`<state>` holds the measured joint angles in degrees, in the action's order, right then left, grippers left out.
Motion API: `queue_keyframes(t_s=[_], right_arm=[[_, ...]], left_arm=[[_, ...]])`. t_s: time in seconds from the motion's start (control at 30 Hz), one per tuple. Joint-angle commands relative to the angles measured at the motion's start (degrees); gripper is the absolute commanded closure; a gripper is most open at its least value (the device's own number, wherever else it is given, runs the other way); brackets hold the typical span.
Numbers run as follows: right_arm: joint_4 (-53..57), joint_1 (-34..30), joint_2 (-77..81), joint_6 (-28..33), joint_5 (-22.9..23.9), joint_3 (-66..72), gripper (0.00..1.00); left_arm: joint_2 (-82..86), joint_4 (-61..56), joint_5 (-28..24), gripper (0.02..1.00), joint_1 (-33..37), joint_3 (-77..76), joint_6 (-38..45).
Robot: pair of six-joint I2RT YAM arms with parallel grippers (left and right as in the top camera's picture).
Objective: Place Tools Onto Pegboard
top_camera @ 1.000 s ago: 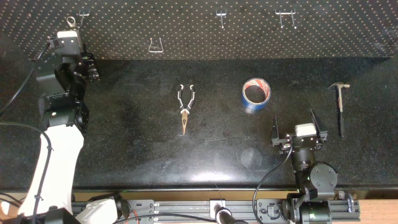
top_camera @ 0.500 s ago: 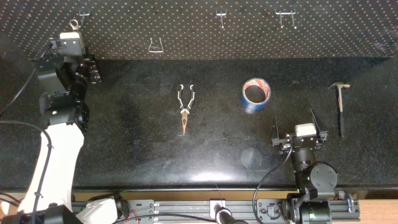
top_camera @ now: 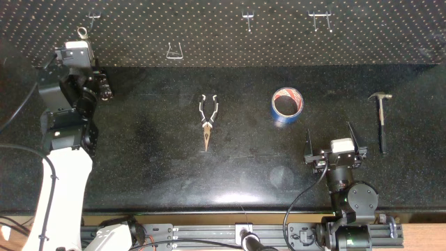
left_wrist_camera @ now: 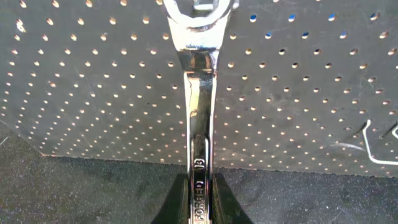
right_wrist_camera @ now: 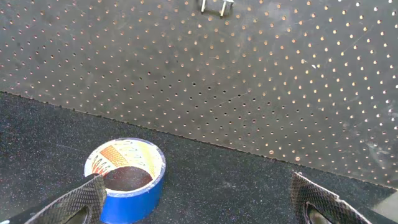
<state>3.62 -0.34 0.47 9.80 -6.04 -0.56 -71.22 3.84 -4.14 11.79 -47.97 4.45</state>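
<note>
A silver wrench (left_wrist_camera: pixel 199 124) stands upright against the black pegboard (left_wrist_camera: pixel 93 93), and my left gripper (left_wrist_camera: pixel 200 196) is shut on its lower shaft. Its ring end (top_camera: pixel 82 31) sits just below a metal hook (top_camera: pixel 93 15) at the board's far left. Pliers (top_camera: pixel 208 120) lie on the black table at the middle, a blue tape roll (top_camera: pixel 286 105) to their right, and a hammer (top_camera: pixel 381 120) at the far right. My right gripper (top_camera: pixel 332 141) rests open near the front, facing the tape roll (right_wrist_camera: pixel 124 177) with nothing between its fingers.
More hooks sit on the pegboard: a wire triangle hook (top_camera: pixel 174 51), a single hook (top_camera: pixel 247 19) and a double hook (top_camera: pixel 320 21). The black tabletop (top_camera: pixel 153 160) is bare between the tools.
My left gripper and the wrench have shifted slightly down the picture, so the ring end sits a little lower below the far-left hook. The right arm has not moved.
</note>
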Motion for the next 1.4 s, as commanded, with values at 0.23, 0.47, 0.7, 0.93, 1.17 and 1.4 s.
queue_keyframes(t_s=[0.23,0.47,0.7,0.93,1.17,1.4], right_arm=[[0.1,0.4,-0.2,0.6,0.5,0.3,0.038],[0.1,0.4,-0.2,0.6,0.5,0.3,0.038],[0.1,0.4,-0.2,0.6,0.5,0.3,0.038],[0.1,0.4,-0.2,0.6,0.5,0.3,0.038],[0.1,0.4,-0.2,0.6,0.5,0.3,0.036],[0.1,0.4,-0.2,0.6,0.5,0.3,0.038]], left_arm=[[0.3,1.0,-0.6,0.991,0.1,-1.7,0.5],[-1.0,-0.3,-0.6,0.989,-0.7,-1.7,0.5],[-2.3,-1.5,-0.6,0.989,-0.7,-1.7,0.5],[-3.8,-3.0,-0.6,0.989,-0.7,-1.7,0.5],[-5.7,-5.8,-0.6,0.989,-0.7,-1.7,0.5],[-8.4,-6.3,-0.7,0.989,-0.7,-1.7,0.5]])
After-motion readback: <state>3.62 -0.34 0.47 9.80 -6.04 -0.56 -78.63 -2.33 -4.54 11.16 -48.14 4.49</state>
